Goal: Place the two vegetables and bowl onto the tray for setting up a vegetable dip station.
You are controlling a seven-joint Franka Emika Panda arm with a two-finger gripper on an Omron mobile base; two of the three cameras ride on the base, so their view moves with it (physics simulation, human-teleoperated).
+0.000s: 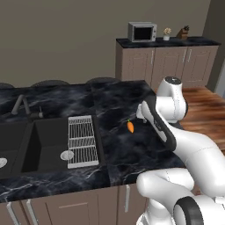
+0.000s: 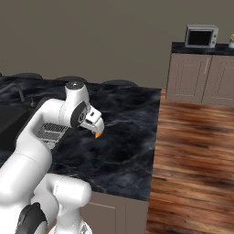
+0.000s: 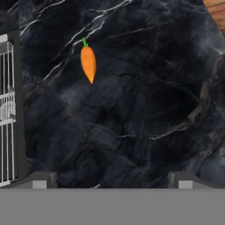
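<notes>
The end effector [image 3: 112,180] hung open and empty above the bench [image 3: 145,110], its two fingertips set wide apart, with the carrot [image 3: 88,63] lying flat on the dark marble ahead of it and off to one side, near the wire rack [image 3: 8,110] over the sink [image 1: 30,145]. A descent from there would likely miss or nudge the small tapered carrot, since it sat off the fingers' centre line. Beyond lay wood flooring [image 2: 196,151] and a microwave [image 1: 142,31] on far cabinets.
</notes>
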